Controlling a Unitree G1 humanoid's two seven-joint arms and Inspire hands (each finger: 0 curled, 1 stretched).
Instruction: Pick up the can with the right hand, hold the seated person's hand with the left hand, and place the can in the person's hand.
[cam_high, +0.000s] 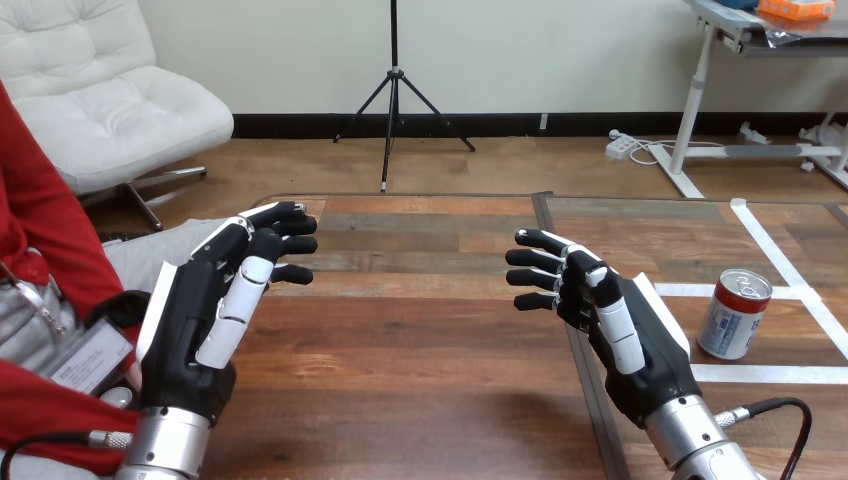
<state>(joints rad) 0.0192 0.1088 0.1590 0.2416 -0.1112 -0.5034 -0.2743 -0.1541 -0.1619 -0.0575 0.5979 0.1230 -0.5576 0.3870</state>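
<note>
A red, white and blue can stands upright on the table at the right, inside a square of white tape. My right hand hovers to the left of the can, a short gap away, with its fingers partly bent, holding nothing. My left hand is raised over the table's left side, fingers half bent, empty. The person sits at the left edge; a red sleeve shows behind my left forearm, and the person's hand is mostly hidden behind my left wrist.
The wooden table has a metal seam running front to back beside my right hand. White tape lines mark the right part of the table around the can.
</note>
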